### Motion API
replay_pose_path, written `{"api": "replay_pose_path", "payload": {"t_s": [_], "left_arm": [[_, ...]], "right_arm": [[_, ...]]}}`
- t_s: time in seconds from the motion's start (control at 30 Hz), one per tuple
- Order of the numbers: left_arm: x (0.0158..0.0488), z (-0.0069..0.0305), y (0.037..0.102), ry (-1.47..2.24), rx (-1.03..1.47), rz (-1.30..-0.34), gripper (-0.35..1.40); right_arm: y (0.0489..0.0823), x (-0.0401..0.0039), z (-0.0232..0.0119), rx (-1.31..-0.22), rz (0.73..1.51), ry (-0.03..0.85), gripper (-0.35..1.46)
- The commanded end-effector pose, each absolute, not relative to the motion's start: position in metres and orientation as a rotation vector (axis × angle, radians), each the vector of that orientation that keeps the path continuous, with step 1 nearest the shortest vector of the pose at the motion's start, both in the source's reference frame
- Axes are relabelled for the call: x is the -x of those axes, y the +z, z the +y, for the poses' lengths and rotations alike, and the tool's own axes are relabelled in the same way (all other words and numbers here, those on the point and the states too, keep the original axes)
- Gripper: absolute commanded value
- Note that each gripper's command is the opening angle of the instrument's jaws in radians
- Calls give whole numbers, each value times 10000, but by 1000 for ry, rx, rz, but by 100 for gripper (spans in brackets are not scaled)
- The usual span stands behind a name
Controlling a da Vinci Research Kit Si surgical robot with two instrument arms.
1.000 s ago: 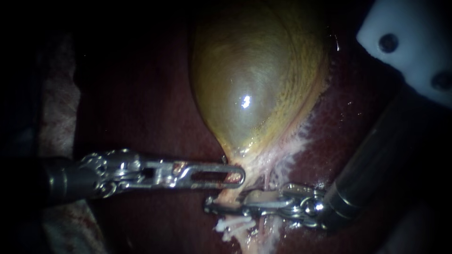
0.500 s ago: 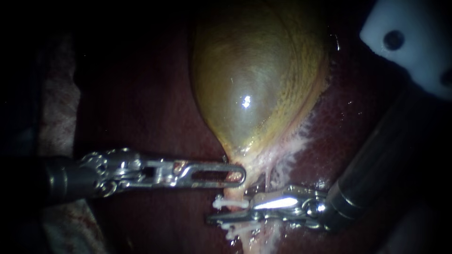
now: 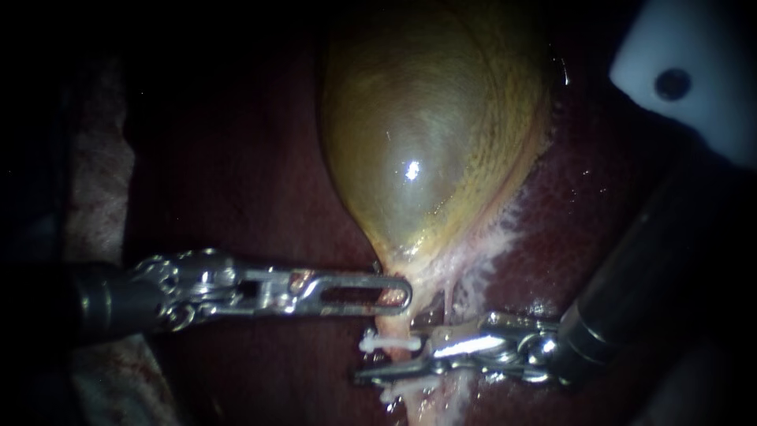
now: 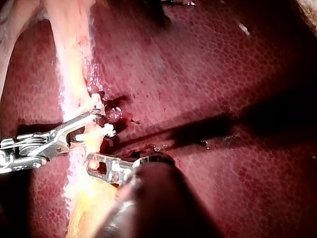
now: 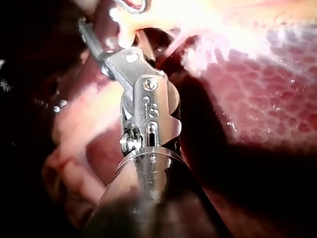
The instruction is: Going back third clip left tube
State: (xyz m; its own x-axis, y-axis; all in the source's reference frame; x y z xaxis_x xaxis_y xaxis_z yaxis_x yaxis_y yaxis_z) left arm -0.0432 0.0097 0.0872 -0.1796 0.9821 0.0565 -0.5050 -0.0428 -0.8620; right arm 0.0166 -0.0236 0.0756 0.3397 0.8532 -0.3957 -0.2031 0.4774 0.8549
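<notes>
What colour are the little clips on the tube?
White, both clips; the endoscope view shows them best.

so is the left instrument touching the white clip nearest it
Apart. The endoscope view shows a strip of pale tissue between the left instrument and the clip.

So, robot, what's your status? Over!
My right instrument: jaws open at the tube. White clip on the tube, beside them. My left instrument at the gallbladder neck. Nothing seen in the way.
</notes>
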Motion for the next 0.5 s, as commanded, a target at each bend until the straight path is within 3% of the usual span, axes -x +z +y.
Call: {"api": "replay_pose_path", "payload": {"t_s": [0.03,0.5], "left_arm": [[432,97,872,1544,704,-935,-35],[432,96,871,1544,704,-935,-35]], "right_arm": [[756,-165,-236,-796,985,789,46],[770,-169,-231,-742,1012,722,48]]}}
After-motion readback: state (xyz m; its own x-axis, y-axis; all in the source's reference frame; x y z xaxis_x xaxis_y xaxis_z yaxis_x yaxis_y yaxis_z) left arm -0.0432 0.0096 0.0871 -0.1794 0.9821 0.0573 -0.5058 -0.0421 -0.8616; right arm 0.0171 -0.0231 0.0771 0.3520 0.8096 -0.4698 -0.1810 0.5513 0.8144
